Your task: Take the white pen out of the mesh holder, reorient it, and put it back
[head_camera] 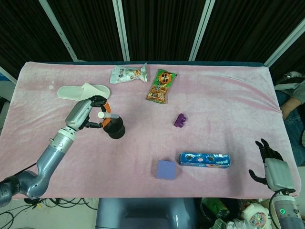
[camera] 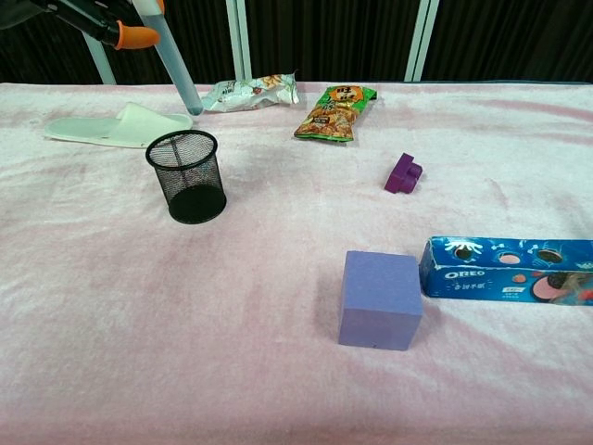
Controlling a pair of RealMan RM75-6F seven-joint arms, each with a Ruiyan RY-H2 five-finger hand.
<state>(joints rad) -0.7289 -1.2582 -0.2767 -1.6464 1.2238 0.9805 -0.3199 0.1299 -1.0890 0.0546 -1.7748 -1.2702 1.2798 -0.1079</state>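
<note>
Left hand [head_camera: 90, 112]: grasps the white pen [camera: 172, 65] above the mesh holder [camera: 188, 176], tip angled down toward its rim.
Right hand [head_camera: 269, 162]: empty, fingers spread, over the table's near right corner.

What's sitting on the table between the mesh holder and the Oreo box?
The purple cube lies between the mesh holder and the Oreo box, nearer the box; the chest view shows it best.
</note>
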